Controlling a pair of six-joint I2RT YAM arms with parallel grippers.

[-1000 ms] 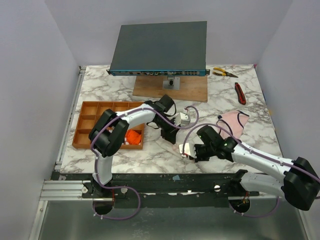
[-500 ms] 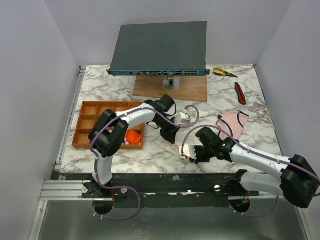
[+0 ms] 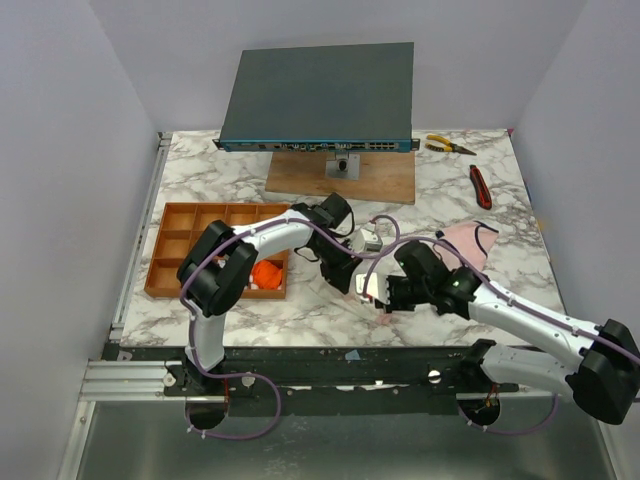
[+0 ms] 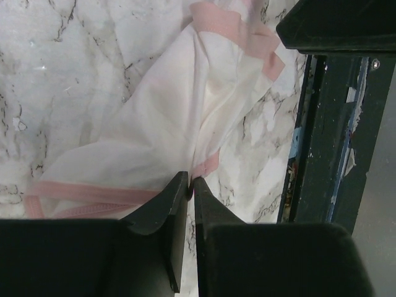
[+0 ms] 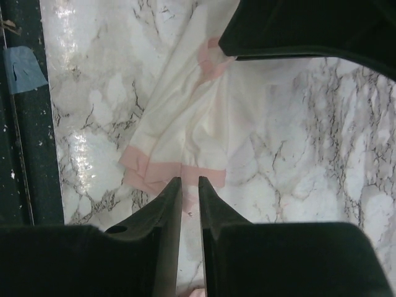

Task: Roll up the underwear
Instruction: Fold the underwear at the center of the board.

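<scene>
Left gripper [image 4: 190,179] is pressed nearly together on a crease of the cream underwear [image 4: 154,124], which lies on the table [image 3: 300,312] right of the tray [image 3: 160,291]; the right gripper [image 5: 190,179] is held slightly apart over the pink hem [image 5: 201,173]. The fold could be undone if that thin pinch is lost.
</scene>
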